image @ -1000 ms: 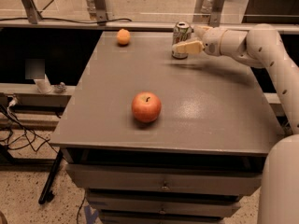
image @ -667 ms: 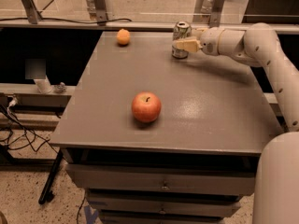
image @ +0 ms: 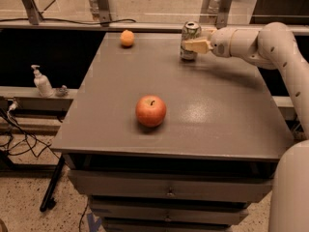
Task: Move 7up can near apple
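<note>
The grey desk (image: 217, 105) carries three things. The 7up can (image: 190, 32) stands upright close to the far edge, a little right of the middle of that edge, with its pull-tab top showing and green marking on its silver side. The white arm (image: 270, 45) comes in from the right edge of the desk, held low over the far right corner. Its gripper (image: 193, 45) is at the can, its tan tip lying across the lower front of the can and touching it or just beside it. Whether the gripper has closed on the can or only sits around it cannot be told from this view. The apple (image: 150, 110), red with yellowish patches and a dark stem dimple facing up, rests nearer the near edge, slightly left of the desk's middle, well apart from the can. A small orange fruit (image: 127, 37) sits near the far left corner, level with the can along the far edge. Below the top, the desk front shows drawers (image: 169, 190). To the left of the desk, a white pump bottle (image: 42, 81) stands on a lower ledge, and dark cables (image: 12, 129) trail down toward the speckled floor.
</note>
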